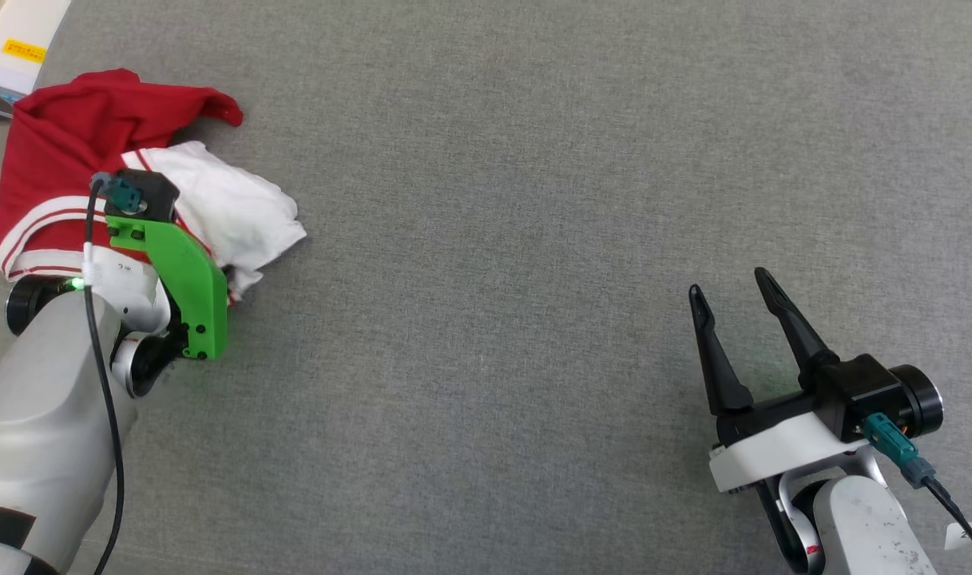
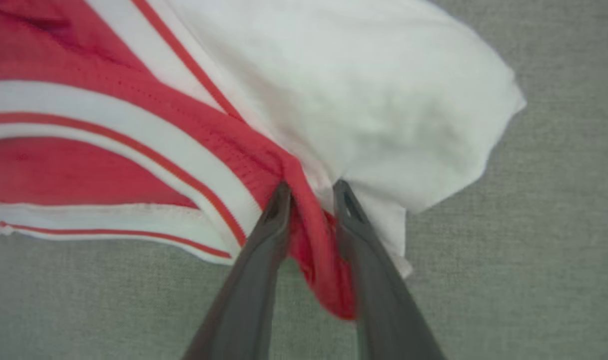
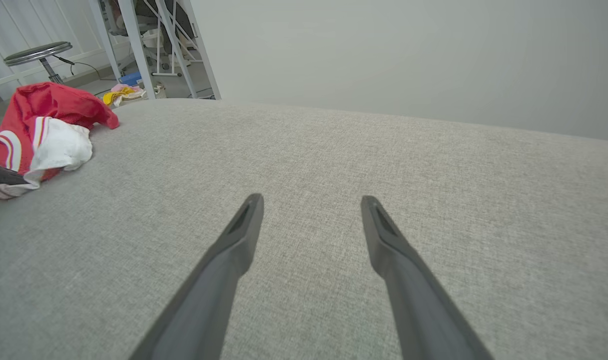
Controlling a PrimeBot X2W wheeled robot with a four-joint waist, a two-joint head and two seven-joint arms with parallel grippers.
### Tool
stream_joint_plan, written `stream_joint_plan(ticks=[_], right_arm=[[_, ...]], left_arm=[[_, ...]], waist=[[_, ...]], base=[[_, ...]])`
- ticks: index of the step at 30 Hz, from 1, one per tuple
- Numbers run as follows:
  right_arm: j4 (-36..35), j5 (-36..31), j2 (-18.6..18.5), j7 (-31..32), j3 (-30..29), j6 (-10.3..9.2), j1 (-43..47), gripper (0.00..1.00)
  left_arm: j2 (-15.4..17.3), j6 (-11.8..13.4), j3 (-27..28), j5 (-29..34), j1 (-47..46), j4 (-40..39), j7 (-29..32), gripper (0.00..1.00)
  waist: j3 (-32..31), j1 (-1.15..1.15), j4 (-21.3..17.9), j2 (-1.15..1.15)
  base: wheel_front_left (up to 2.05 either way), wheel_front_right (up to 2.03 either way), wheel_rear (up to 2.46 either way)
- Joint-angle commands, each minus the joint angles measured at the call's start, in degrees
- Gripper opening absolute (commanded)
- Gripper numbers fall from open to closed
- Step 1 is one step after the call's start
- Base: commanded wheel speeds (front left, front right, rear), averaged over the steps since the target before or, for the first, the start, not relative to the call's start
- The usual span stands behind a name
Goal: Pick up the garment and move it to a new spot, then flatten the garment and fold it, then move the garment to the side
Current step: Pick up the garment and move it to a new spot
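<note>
The left gripper [image 2: 312,187] was closing on a fold of the garment [image 1: 70,144], bunched far left on the grey table [image 1: 533,239], the right gripper [image 1: 728,281] splayed empty; the pick-up step, seemingly needing a lift next.

A crumpled red-and-white shirt [image 1: 62,136] lies bunched near the far left corner of a grey, cloth-covered surface [image 1: 533,200].
</note>
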Motion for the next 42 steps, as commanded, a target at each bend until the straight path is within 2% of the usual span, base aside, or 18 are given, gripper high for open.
stream_joint_plan(ticks=[1,6,12,16,17,25,29,33,38,42], right_arm=[[0.3,0.2,-0.1,-0.3,-0.3,-0.04,-0.8,1.0],[0.9,0.3,-0.1,-0.3,-0.4,-0.04,0.0,1.0],[1.5,1.0,-0.1,-0.3,-1.0,-0.04,1.6,1.0],[1.8,1.5,-0.1,-0.3,-1.7,-0.04,3.3,1.0],[1.8,2.2,-0.1,-0.3,-2.3,-0.04,4.9,1.0],[1.7,3.0,-0.1,-0.3,-3.8,-0.04,6.0,1.0],[1.4,3.2,-0.1,-0.3,-5.8,-0.04,6.1,1.0],[1.4,3.0,-0.1,-0.3,-7.7,-0.04,5.9,1.0],[1.1,3.1,-0.1,-0.3,-9.8,-0.04,5.0,1.0],[1.0,3.0,-0.1,-0.3,-10.2,-0.04,4.7,1.0]], left_arm=[[-1.1,-0.2,-1.9,-1.4,1.7,0.8,-0.3,0.0],[0.1,-0.2,-2.9,-3.5,1.5,0.9,-6.5,0.0],[1.6,-0.2,-2.7,-4.4,0.9,-0.7,-17.9,0.0],[2.3,-0.3,-2.9,-3.8,0.6,-3.1,-23.7,0.0],[2.6,-0.2,-3.5,-2.4,0.2,-6.8,-26.4,0.0],[0.2,1.3,-6.7,-0.5,0.1,-15.8,-23.9,0.0],[-4.0,2.7,-9.7,0.4,0.2,-20.5,-21.5,0.0],[-10.2,3.7,-13.3,1.0,0.9,-22.6,-20.0,0.0],[-18.9,5.1,-18.2,1.9,3.1,-20.2,-19.7,0.0],[-24.1,4.7,-22.3,2.4,5.6,-15.8,-20.4,0.0]], waist=[[-0.8,-0.01,0.4,-0.01],[-3.5,-0.01,1.0,-0.01],[-8.5,-0.01,1.4,-0.01],[-12.2,-0.01,1.4,-0.01],[-15.3,-0.01,1.0,-0.01],[-18.3,-0.01,-2.0,-0.01],[-18.7,-0.01,-4.4,-0.01],[-18.6,-0.01,-7.2,-0.01],[-18.3,-0.01,-11.4,-0.01],[-17.8,-0.01,-14.1,-0.01]], base=[[0.0,0.0,0.0],[0.0,0.0,0.0],[0.0,0.0,0.0],[0.0,0.0,0.0],[0.0,0.0,0.0],[0.0,0.0,0.0],[0.0,0.0,0.0],[0.0,0.0,0.0],[0.0,0.0,0.0],[0.0,0.0,0.0]])
